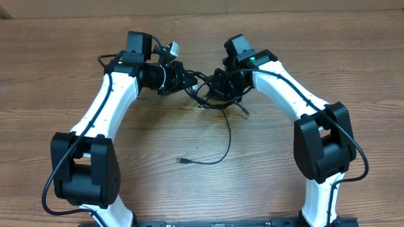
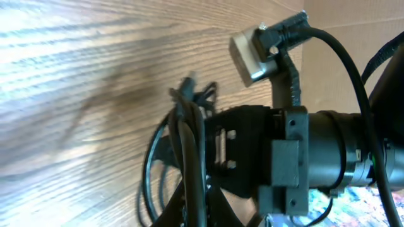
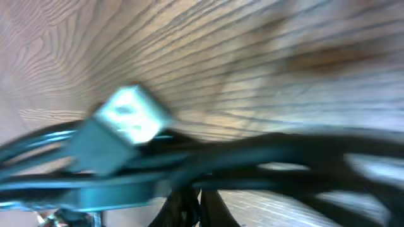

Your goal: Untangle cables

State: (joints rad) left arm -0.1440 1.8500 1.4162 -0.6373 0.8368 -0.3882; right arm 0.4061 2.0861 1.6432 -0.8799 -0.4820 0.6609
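The cables (image 1: 211, 94) are a bundle of thin black cords held just above the table's far middle, between my two grippers. One strand (image 1: 226, 142) hangs down from the bundle and curls to a small plug end (image 1: 181, 162) lying on the wood. My left gripper (image 1: 188, 81) is shut on the bundle's left side, and its wrist view shows the cords (image 2: 188, 145) running up between its fingers (image 2: 214, 208). The right gripper (image 1: 216, 85) is shut on the right side. Blurred cords (image 3: 265, 154) and a silver-tipped plug (image 3: 129, 116) cross just above its fingertips (image 3: 211, 208).
The wooden table (image 1: 265, 170) spreads all round. Both arm bases stand at the near edge, left (image 1: 85, 170) and right (image 1: 322, 148). The right arm's wrist camera (image 2: 255, 53) sits very close to my left gripper (image 2: 196, 202).
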